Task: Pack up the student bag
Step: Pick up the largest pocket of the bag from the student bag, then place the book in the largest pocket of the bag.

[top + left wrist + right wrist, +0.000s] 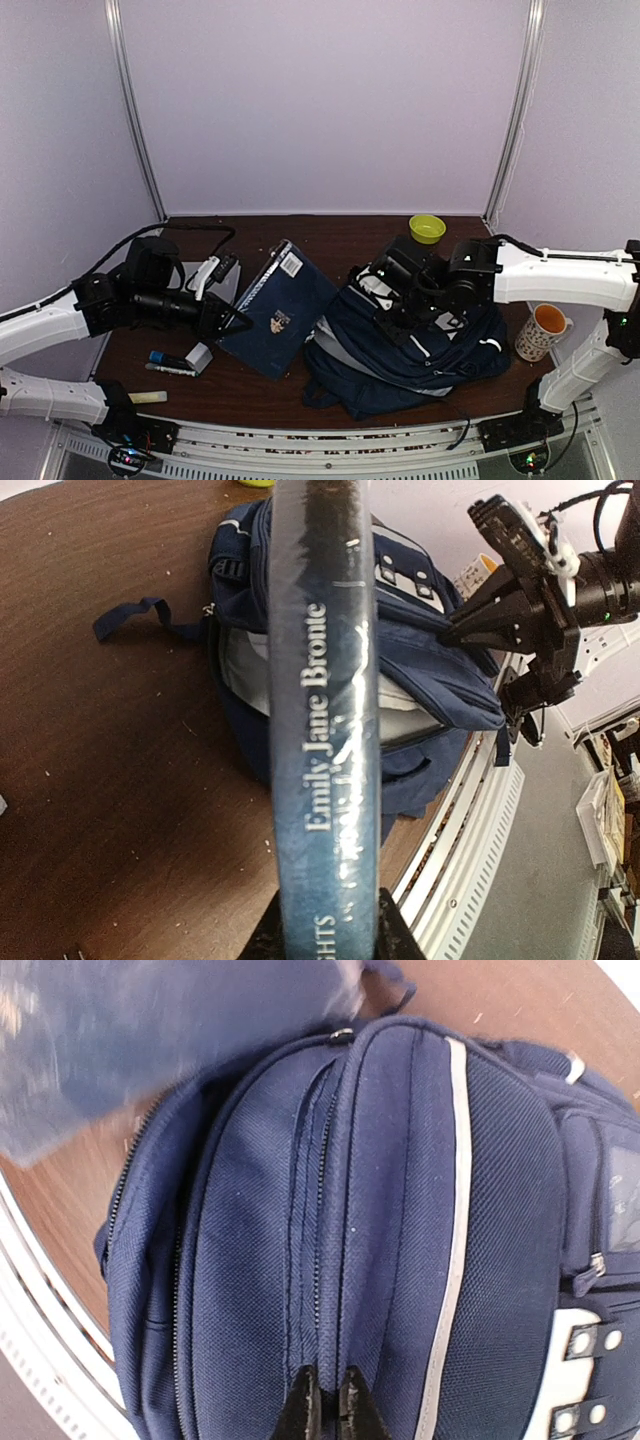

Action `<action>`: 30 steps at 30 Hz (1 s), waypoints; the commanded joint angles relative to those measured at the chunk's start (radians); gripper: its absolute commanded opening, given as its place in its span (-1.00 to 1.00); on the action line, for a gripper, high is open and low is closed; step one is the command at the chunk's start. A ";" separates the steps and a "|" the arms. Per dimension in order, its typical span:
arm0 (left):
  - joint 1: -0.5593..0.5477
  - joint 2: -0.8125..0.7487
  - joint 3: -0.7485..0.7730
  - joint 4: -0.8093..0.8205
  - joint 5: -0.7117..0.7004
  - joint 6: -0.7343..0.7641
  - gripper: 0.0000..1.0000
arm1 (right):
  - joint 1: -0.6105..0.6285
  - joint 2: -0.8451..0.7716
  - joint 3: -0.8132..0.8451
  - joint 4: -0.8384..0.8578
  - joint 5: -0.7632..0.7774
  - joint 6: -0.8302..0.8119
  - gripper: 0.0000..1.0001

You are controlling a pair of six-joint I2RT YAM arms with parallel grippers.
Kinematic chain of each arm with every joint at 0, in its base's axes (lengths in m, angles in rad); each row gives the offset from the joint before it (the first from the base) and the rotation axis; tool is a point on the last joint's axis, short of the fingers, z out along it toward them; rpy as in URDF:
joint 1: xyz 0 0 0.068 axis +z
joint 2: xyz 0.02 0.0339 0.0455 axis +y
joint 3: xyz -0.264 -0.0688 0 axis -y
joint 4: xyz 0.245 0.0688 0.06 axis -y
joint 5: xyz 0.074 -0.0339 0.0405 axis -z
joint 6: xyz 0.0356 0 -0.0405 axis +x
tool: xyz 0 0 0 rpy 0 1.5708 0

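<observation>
- Bag (pixel 430 360): lies on the tabletop (pixel 330 235), right of centre, in front of the right arm. Grey lining (pixel 245 670) is seen at its left side, so the main mouth is judged to be partly open and turned toward the book.
- Book (pixel 285 310): dark blue, just left of the bag, tilted. It is not yet in the bag.
- Left gripper (pixel 330 935): clamped on the book at the spine, which faces the wrist camera, on the book's side away from the bag.
- Right gripper (pixel 325 1400): pressed together on the bag's top panel, beside the zip (pixel 318 1260). Whether fabric or a zip pull is caught between the tips cannot be told.
- Step in hand (judgement): the book is presented for loading while the bag's upper panel is taken hold of.
- Next move calls for (judgement): the panel to be lifted so the mouth gapes, and the book to be turned edge-first in line with the opening and slid in along the lining.
- Risk (judgement): if no fabric is caught, the mouth is left slack and the book may be stopped at the rim.
</observation>
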 commanded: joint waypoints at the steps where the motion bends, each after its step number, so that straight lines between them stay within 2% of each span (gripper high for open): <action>1: 0.005 -0.068 0.029 0.122 0.077 0.041 -1.00 | -0.027 -0.021 0.081 0.069 0.084 0.024 -1.00; 9: 0.004 -0.144 0.038 -0.012 0.055 0.061 -1.00 | -0.076 -0.080 0.100 0.078 0.126 0.033 -1.00; 15: 0.005 -0.200 0.032 -0.093 0.015 0.053 -1.00 | -0.099 -0.156 0.056 0.154 0.117 0.046 -1.00; 20: 0.004 -0.206 0.014 -0.072 0.046 0.030 -1.00 | -0.103 -0.209 0.031 0.205 0.070 0.032 -1.00; 30: 0.005 -0.078 0.007 0.077 0.182 -0.032 -1.00 | -0.103 -0.214 0.027 0.240 -0.025 0.017 -1.00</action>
